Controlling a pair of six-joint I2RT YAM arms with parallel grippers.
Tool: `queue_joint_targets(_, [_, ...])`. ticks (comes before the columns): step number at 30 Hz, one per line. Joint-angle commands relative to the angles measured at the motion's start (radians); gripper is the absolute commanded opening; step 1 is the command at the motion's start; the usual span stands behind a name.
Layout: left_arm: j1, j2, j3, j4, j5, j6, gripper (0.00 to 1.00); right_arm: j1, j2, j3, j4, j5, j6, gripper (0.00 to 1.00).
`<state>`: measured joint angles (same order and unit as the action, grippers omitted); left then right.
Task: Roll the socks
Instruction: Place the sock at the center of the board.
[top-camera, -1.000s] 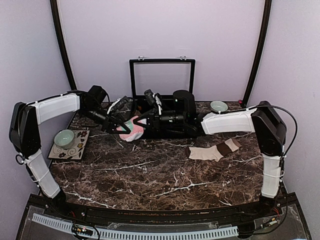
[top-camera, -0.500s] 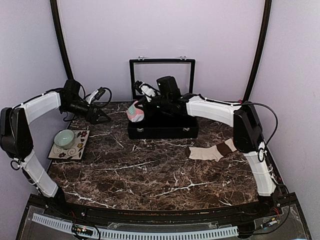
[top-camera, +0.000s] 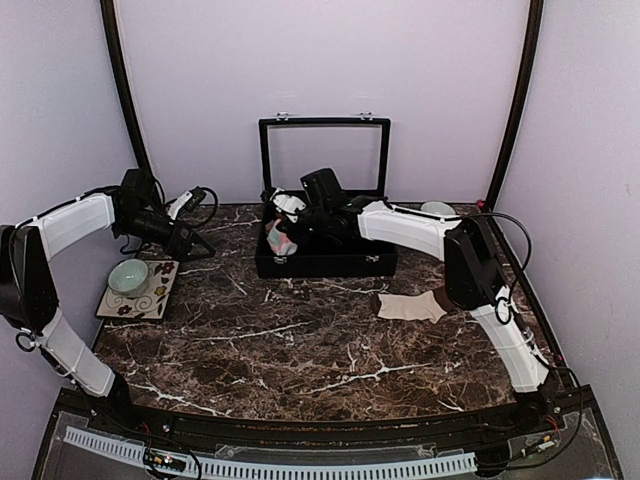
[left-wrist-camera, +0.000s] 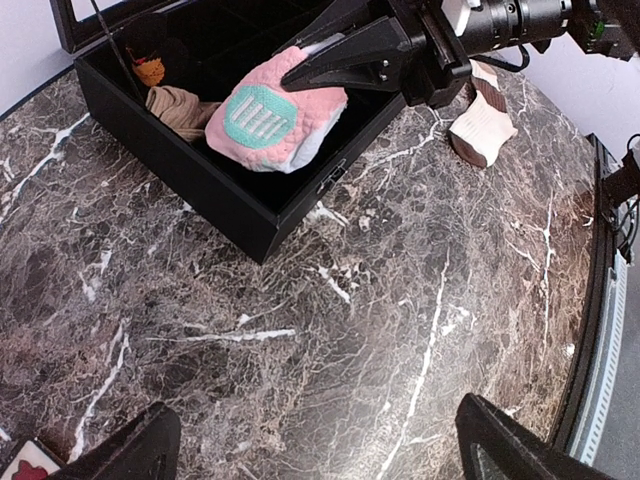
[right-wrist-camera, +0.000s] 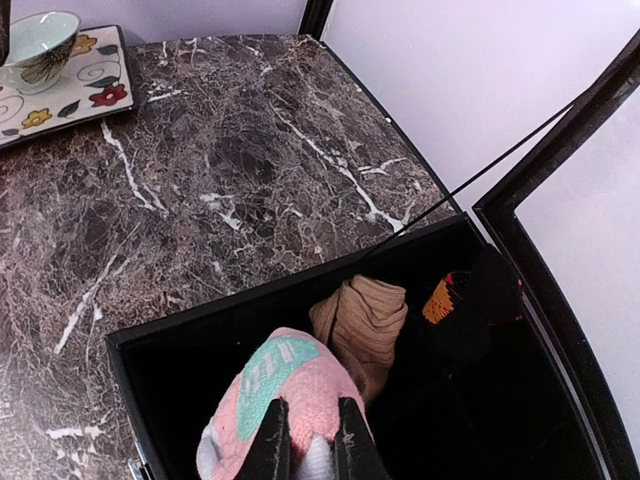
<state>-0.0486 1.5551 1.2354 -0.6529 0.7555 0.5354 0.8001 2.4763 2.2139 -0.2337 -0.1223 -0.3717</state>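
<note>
Seen from above, my right claw (top-camera: 286, 236) holds the rolled pink sock (top-camera: 279, 241) at the left end of the open black box (top-camera: 330, 265); the cream-beige sock (top-camera: 410, 305) lies flat on the counter (top-camera: 300, 350), well apart. My left claw (top-camera: 199, 248) hangs near a cup (top-camera: 128, 275). From the left wrist, my left claw is wide, with nothing between. From the right wrist, my right claw is narrow, pinching the pink sock beside a tan bundle (right-wrist-camera: 362, 320) inside the box.
</note>
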Motion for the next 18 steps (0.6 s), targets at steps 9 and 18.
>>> queue_joint_targets(9, [0.001,-0.037,-0.015,-0.023,0.007,0.008,0.99,0.033,0.114,0.045,-0.033,0.026,-0.039,0.00])
queue_joint_targets(18, [0.000,-0.037,-0.018,-0.015,0.006,0.005,0.99,0.032,0.148,0.045,-0.053,0.021,-0.021,0.00])
